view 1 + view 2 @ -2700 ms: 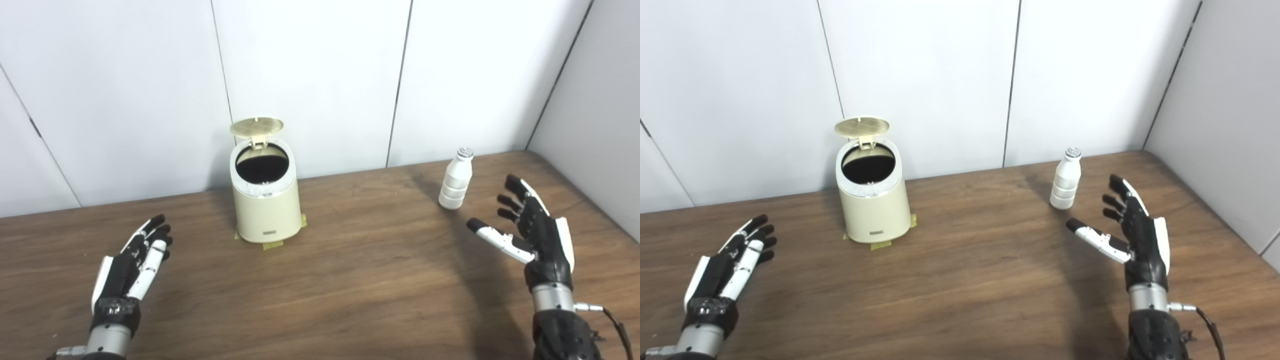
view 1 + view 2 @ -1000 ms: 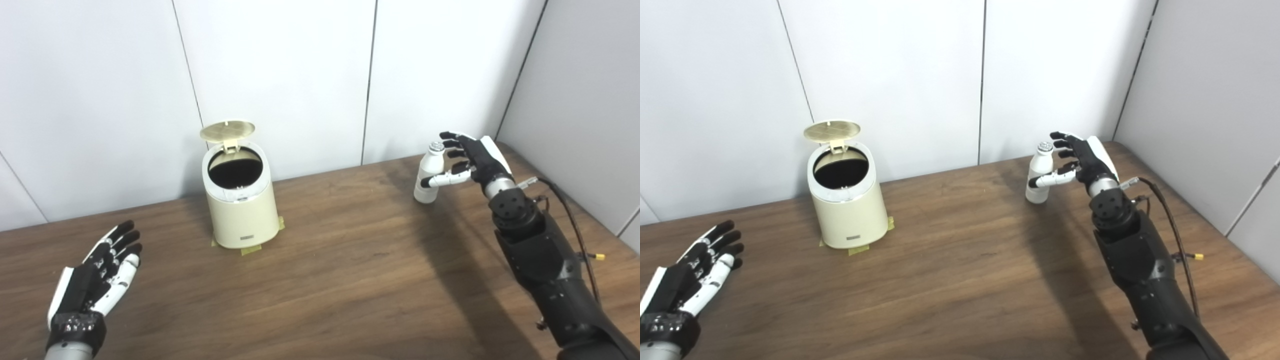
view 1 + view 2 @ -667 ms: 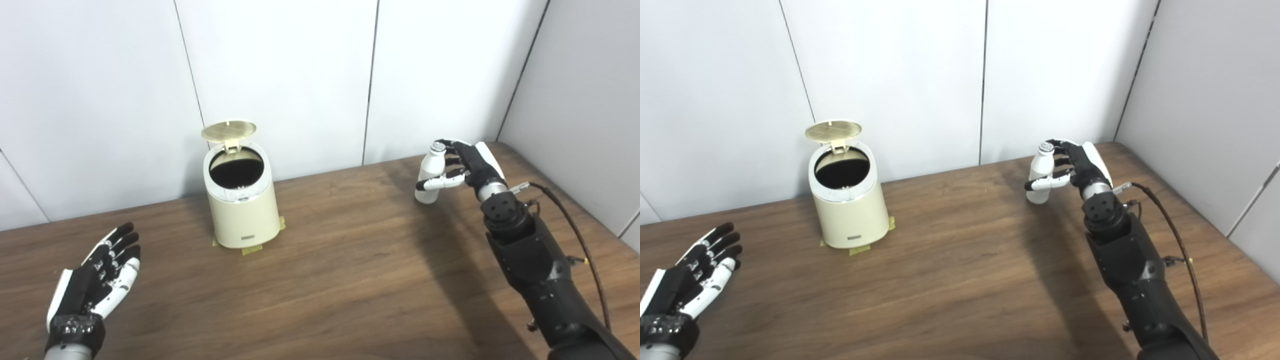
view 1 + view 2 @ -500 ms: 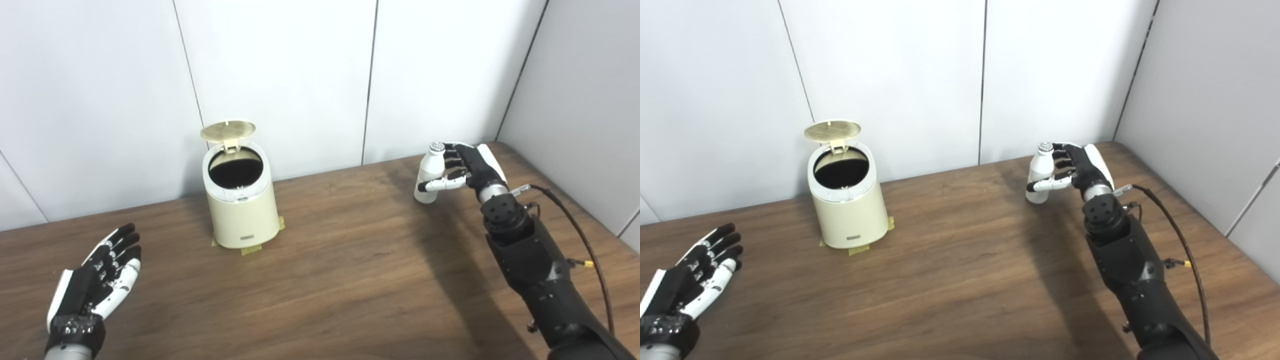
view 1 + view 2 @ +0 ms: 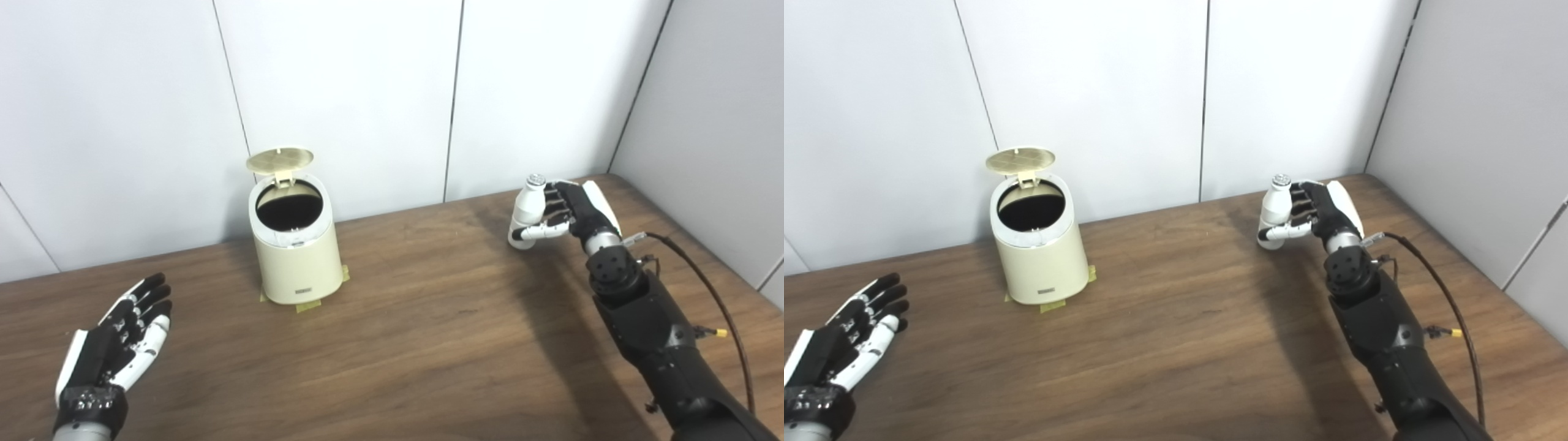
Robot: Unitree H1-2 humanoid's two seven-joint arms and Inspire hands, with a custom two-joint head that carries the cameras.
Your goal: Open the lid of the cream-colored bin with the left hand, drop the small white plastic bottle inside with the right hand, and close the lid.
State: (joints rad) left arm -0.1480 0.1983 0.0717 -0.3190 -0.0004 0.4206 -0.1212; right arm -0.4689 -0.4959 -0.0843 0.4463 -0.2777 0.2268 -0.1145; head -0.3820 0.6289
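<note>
Right hand gripping, left hand idle

Right hand (image 5: 572,208) reaches far forward, fingers and thumb wrapped round the small white plastic bottle (image 5: 527,205), seemingly gripped. Left hand (image 5: 116,343) lies low, palm inward, fingers close together.

Two head cameras, side by side, looking down and forward over the wooden table (image 5: 392,343) toward the white panel wall (image 5: 343,92). Medium range, both arms entering from the bottom edge. Left eye view placing the cream bin (image 5: 297,251) nearer centre; right eye view shifting it leftward (image 5: 1040,254). Shared in both: bin, tabletop, wall corner at right, and both hands.
</note>
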